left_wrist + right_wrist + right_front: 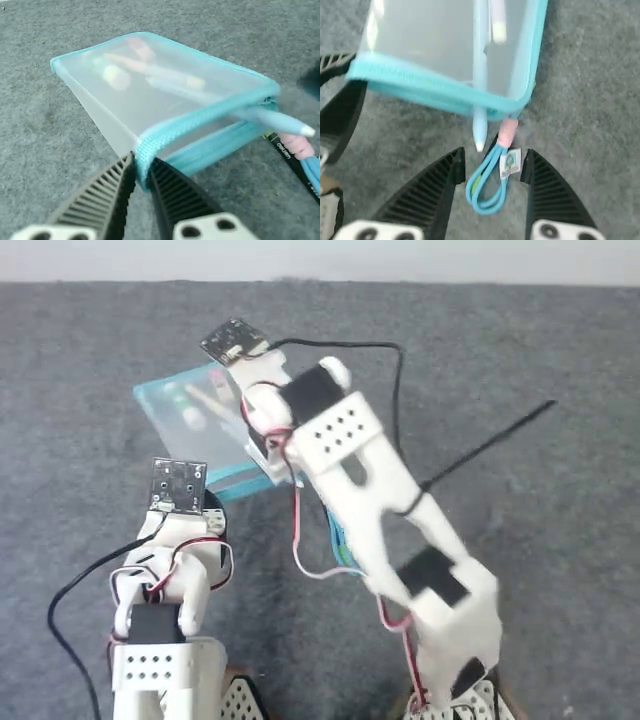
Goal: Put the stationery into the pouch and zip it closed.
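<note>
**Left arm pinches pouch corner, right hangs open at the mouth**

The see-through pouch [150,95] with teal trim lies on the grey tabletop [520,360], with pens inside it. The left gripper [141,162] holds the pouch by its near corner, its fingers [110,195] clamped narrowly on the teal zip edge. At the far end of that edge a pale blue pen [272,120] pokes its tip out of the mouth. Just beside the tip lie a black pen [292,160] and a blue cord loop [492,175] with a small tag. The right gripper [494,154] is at that end, its fingers [430,190] partly open. The loop lies between them and touches neither.
</note>
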Robot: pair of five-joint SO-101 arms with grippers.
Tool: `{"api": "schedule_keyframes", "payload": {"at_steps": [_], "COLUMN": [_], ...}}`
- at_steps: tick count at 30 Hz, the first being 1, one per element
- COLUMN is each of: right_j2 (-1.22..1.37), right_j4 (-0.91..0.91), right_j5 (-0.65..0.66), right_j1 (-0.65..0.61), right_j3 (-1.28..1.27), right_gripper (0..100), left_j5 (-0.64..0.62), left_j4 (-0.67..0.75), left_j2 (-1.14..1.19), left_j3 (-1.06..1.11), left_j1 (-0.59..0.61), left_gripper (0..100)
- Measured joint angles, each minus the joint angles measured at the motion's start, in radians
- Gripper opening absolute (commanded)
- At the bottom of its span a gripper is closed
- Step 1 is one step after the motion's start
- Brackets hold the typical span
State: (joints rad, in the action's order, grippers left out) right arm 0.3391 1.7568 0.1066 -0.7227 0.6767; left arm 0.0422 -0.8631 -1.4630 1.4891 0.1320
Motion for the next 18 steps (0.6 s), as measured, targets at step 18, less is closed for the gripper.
{"api": "schedule_keyframes", "payload": {"at_steps": [18], "right_j2": [-0.485], "right_j4": [-0.445], "right_j5": [0.029], "right_j1": [0.201], "right_j3": [-1.092], "right_gripper": [19.1], "left_j5": [-0.015], "left_j4": [-0.129], "left_j2": [0.000], "left_j3": [-0.204], "left_j1": [0.114], "left_gripper": [1]}}
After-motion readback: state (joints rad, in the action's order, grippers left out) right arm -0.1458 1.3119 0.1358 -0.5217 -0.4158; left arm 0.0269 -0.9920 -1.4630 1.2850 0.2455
